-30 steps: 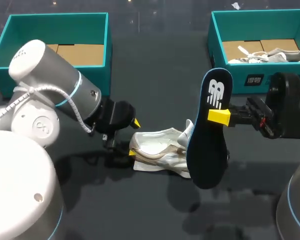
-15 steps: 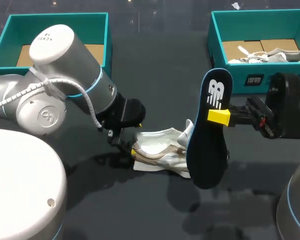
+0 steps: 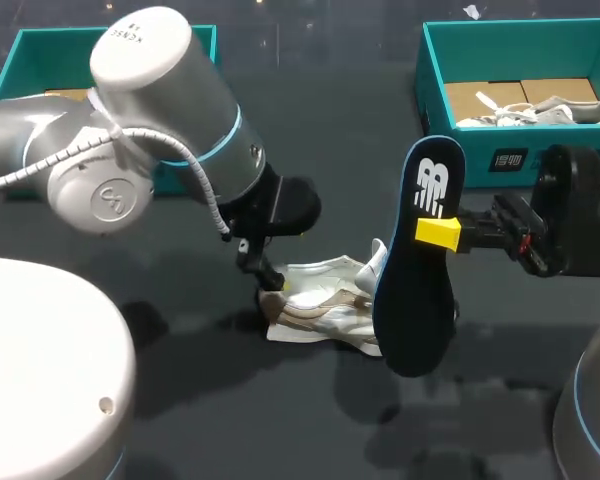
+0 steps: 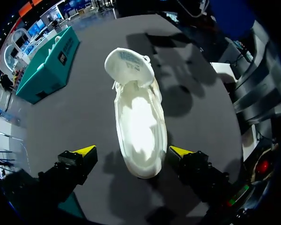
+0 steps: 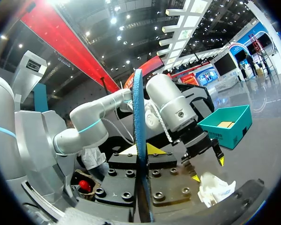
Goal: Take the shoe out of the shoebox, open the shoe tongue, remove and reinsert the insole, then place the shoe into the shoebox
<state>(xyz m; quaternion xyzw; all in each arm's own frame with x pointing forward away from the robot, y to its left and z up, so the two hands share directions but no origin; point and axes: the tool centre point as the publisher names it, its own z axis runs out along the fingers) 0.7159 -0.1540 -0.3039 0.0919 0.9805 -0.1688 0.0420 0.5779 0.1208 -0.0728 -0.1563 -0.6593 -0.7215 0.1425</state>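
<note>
A white shoe (image 3: pixel 325 305) sits upright on the dark table, tongue folded open and interior bare (image 4: pixel 138 124). My left gripper (image 3: pixel 272 288) hangs over its heel, open, one yellow tip on each side of the heel (image 4: pixel 134 151) without touching it. My right gripper (image 3: pixel 442 232) is shut on a dark blue insole (image 3: pixel 418 270), held upright just right of the shoe's toe. In the right wrist view the insole (image 5: pixel 139 136) shows edge-on between the fingers, with the shoe (image 5: pixel 215 187) and my left arm beyond it.
A teal shoebox (image 3: pixel 40 42) stands at the back left, partly behind my left arm. Another teal shoebox (image 3: pixel 435 75) at the back right holds a second white shoe (image 3: pixel 545 108). Dark bare tabletop spreads in front of the shoe.
My left arm has risen a little, keeping its open gripper over the shoe's heel. The right arm and the insole have stayed still.
</note>
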